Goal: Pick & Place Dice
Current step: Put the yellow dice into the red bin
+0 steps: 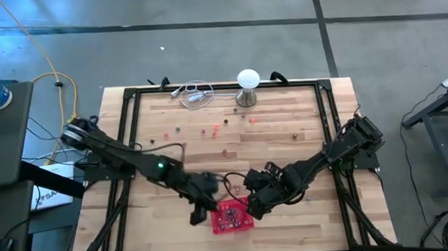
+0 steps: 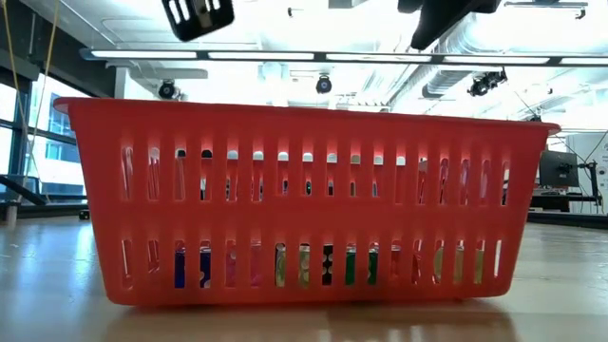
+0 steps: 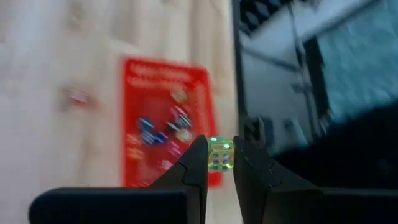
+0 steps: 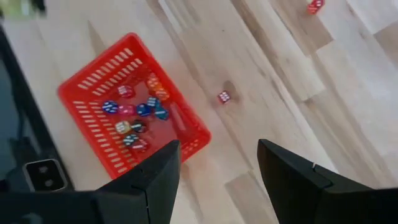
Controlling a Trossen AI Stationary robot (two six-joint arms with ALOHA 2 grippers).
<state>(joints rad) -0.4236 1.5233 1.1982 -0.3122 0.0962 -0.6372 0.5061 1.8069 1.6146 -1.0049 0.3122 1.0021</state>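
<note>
A red mesh basket [image 1: 232, 216] stands near the table's front edge and holds several dice [image 4: 134, 115]. More dice [image 1: 209, 130] lie scattered across the far half of the wooden table, and one red die [image 4: 224, 97] lies close to the basket. My left gripper [image 1: 200, 213] hangs at the basket's left side, shut on a small green die [image 3: 220, 154]. My right gripper [image 4: 219, 165] hovers open above the basket's right side [image 1: 253, 207] with nothing between its fingers. In the low view the basket [image 2: 304, 199] fills the picture, with dice showing through its slots. My left gripper pinches the green die by two opposite faces [image 3: 220, 163] between its two fingertips. The fingers slant downward, coming from the table's left. The die is lifted clear of the table, by the basket's edge.
A white ball-topped metal stand [image 1: 248, 86] and a coiled cable [image 1: 195, 95] sit at the table's far edge. A black frame [image 1: 132, 130] runs around the tabletop. Both arms crowd the front middle by the basket.
</note>
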